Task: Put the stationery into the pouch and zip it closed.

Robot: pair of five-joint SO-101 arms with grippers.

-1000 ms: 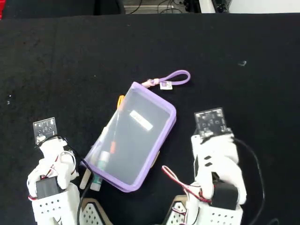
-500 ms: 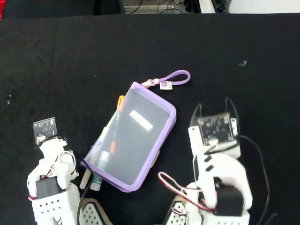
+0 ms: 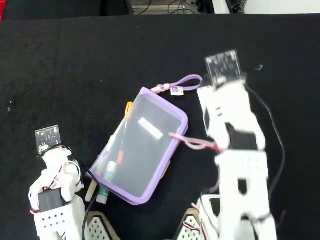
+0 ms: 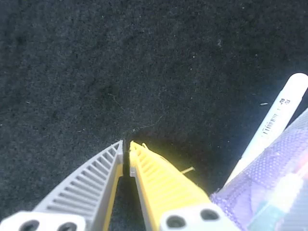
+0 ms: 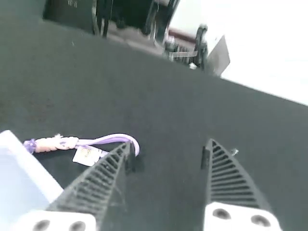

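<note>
The purple pouch (image 3: 142,150) lies slanted at the table's middle, with pens and a marker showing through its clear face. A white pen (image 3: 91,190) and a green-tipped stick (image 3: 103,194) poke out of its near-left end. The purple strap loop (image 3: 187,82) trails from its far corner. My right arm (image 3: 230,125) stretches along the pouch's right side. My right gripper (image 5: 168,147) is open, one fingertip just beside the strap loop (image 5: 110,140). My left gripper (image 4: 126,144) is shut on nothing, low over the cloth beside the white pen (image 4: 269,127) and the pouch corner (image 4: 276,180).
A black cloth (image 3: 60,65) covers the whole table. Cables and equipment sit beyond its far edge (image 3: 170,6). The left arm (image 3: 52,185) sits at the front left corner. A pink cable (image 3: 192,142) from the right arm hangs over the pouch's right edge.
The right arm has stretched from the front edge towards the far side, reaching the strap loop. The left arm and the pouch have stayed put.
</note>
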